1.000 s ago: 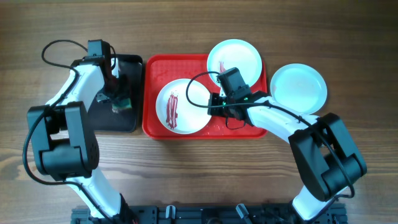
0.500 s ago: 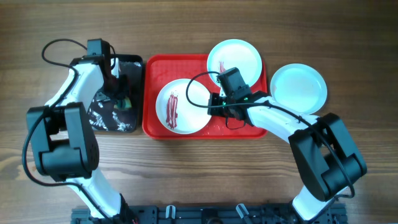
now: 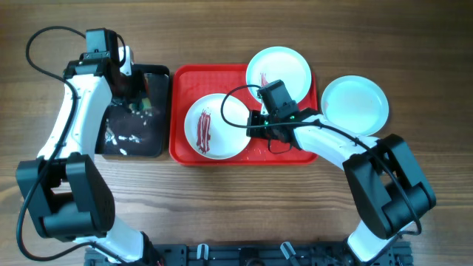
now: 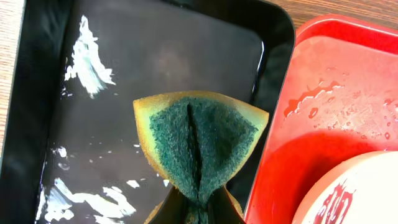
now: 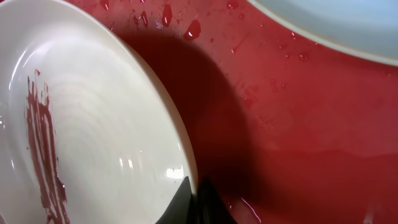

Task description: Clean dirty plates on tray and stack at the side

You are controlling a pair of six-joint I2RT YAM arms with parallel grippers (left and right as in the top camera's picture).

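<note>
Overhead | left tool (image 4: 198, 210) clamped on sponge (image 4: 199, 146) over black tray (image 4: 155, 56) | right tool (image 5: 196, 200) pinching streaked plate (image 3: 214, 127) rim on red tray (image 3: 290, 149) | risk: wet rim slipping from thin pinch when lifted

Nothing readable is showing. No lettering, label or number is appearing on the red tray (image 3: 181, 81), the white plate (image 3: 222, 129), the black tray (image 3: 155, 133) or the sponge (image 4: 199, 140) — the plate's dark red marks are reading as smears, not writing.
</note>
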